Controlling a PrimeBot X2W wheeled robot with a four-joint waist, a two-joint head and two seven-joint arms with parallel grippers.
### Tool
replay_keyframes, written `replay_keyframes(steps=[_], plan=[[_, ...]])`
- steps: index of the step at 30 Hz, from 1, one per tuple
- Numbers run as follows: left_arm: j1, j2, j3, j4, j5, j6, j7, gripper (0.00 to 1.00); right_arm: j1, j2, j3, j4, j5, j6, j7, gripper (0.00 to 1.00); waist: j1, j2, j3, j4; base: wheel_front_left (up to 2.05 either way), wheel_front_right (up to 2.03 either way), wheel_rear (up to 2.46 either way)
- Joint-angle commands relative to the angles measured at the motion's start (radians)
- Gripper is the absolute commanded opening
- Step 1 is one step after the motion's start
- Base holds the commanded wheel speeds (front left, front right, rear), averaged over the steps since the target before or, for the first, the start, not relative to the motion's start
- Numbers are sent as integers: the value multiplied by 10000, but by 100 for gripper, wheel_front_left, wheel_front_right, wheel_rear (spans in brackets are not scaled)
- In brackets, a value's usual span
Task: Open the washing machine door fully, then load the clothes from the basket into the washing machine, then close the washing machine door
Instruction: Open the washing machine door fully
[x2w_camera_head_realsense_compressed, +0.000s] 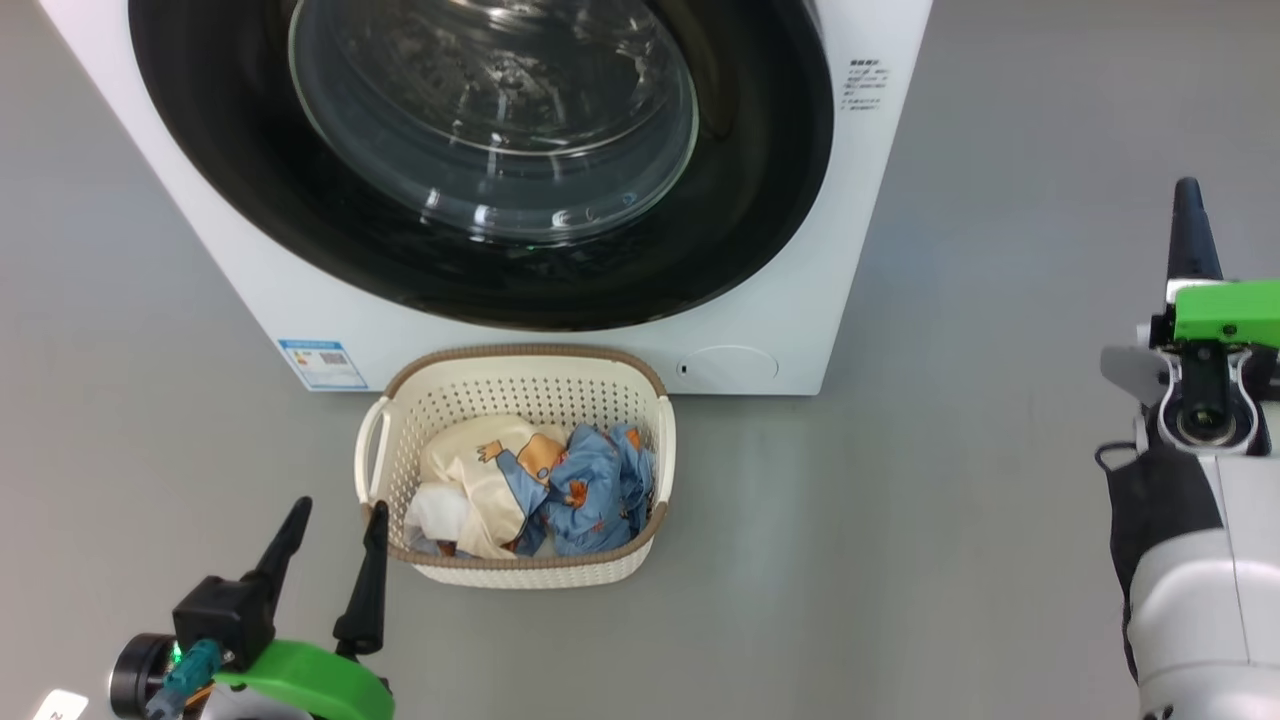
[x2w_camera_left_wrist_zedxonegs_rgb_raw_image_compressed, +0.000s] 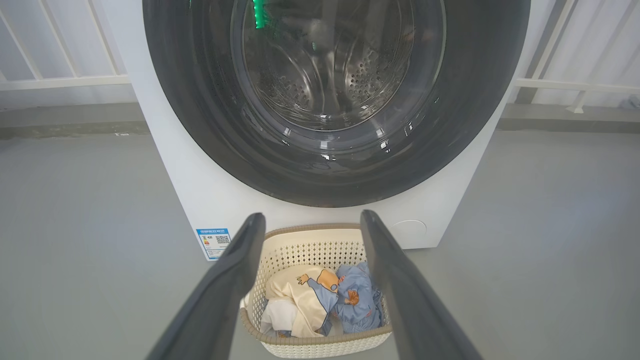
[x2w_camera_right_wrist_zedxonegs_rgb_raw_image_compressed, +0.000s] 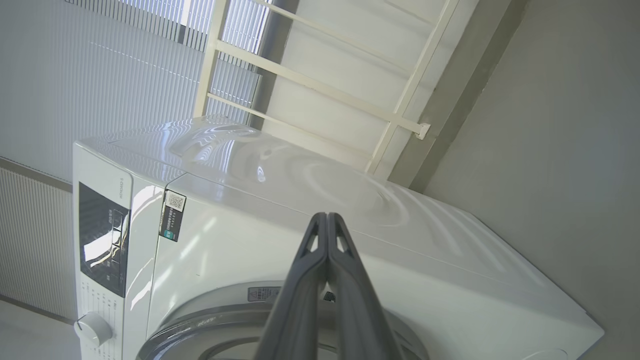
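The washing machine (x2w_camera_head_realsense_compressed: 860, 250) stands at the top of the head view, its black-rimmed door (x2w_camera_head_realsense_compressed: 480, 270) lying flat against the front. Through the glass in the left wrist view I see the steel drum behind the door (x2w_camera_left_wrist_zedxonegs_rgb_raw_image_compressed: 335, 175). The cream basket (x2w_camera_head_realsense_compressed: 520, 385) sits on the floor right in front, holding the blue and cream clothes (x2w_camera_head_realsense_compressed: 560, 485). My left gripper (x2w_camera_head_realsense_compressed: 335, 515) is open and empty, just left of the basket (x2w_camera_left_wrist_zedxonegs_rgb_raw_image_compressed: 310, 245) and level with its near end. My right gripper (x2w_camera_head_realsense_compressed: 1187, 200) is shut and empty, out to the machine's right, pointing at its upper corner (x2w_camera_right_wrist_zedxonegs_rgb_raw_image_compressed: 250, 225).
A blue label (x2w_camera_head_realsense_compressed: 322, 364) and round filter cap (x2w_camera_head_realsense_compressed: 728, 366) mark the machine's lower front. Grey floor (x2w_camera_head_realsense_compressed: 900, 550) spreads on both sides. A white railing (x2w_camera_left_wrist_zedxonegs_rgb_raw_image_compressed: 60, 82) and wall run behind. The control panel and knob (x2w_camera_right_wrist_zedxonegs_rgb_raw_image_compressed: 92, 328) are on the machine's top front.
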Motion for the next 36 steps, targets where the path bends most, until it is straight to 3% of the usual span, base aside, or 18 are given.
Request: replay_keyframes(steps=[1, 9, 25, 36], plan=[[-460, 181, 262, -210, -87, -15, -65, 100, -617, 112, 115, -3, 284, 16, 123, 0, 0, 0, 192, 139, 0, 0, 0], [-850, 130, 50, -208, -170, -15, -65, 100, -2648, 113, -709, 1874, 1088, 16, 921, 0, 0, 0, 833, 447, 0, 0, 0], [-1675, -139, -434, -184, -444, -15, -65, 100, -6502, -353, -1096, 4827, 134, 16, 2850, 0, 0, 0, 2296, 1088, 0, 0, 0], [-1839, -221, -511, -167, -512, -15, -65, 100, -7303, -595, -938, 5332, -481, 16, 3137, 0, 0, 0, 2627, 1282, 0, 0, 0]])
